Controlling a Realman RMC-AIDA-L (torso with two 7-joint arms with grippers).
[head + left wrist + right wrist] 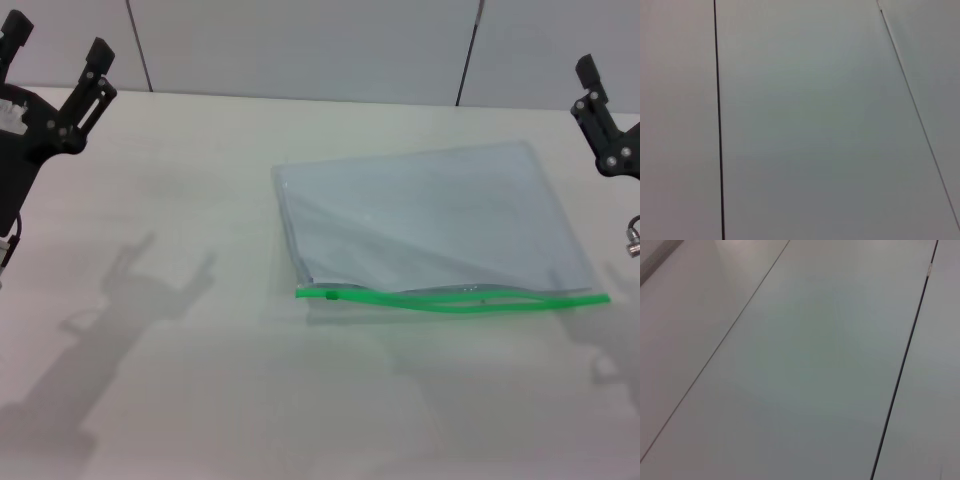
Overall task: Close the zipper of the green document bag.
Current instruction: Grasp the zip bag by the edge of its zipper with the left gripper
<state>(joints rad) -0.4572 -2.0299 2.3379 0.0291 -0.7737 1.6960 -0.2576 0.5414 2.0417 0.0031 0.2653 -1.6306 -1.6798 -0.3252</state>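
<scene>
The green document bag, a flat translucent pale blue-grey pouch, lies on the white table right of centre. Its zipper is a bright green strip along the near edge, wavy and slightly parted in the middle. The small green slider sits at the strip's left end. My left gripper hangs raised at the far left, open and holding nothing, well away from the bag. At the right edge my right gripper is raised too, only partly in view. Neither wrist view shows the bag.
Grey wall panels with dark seams stand behind the table's far edge, and both wrist views show only those panels. Shadows of the arms fall on the table at the left and right.
</scene>
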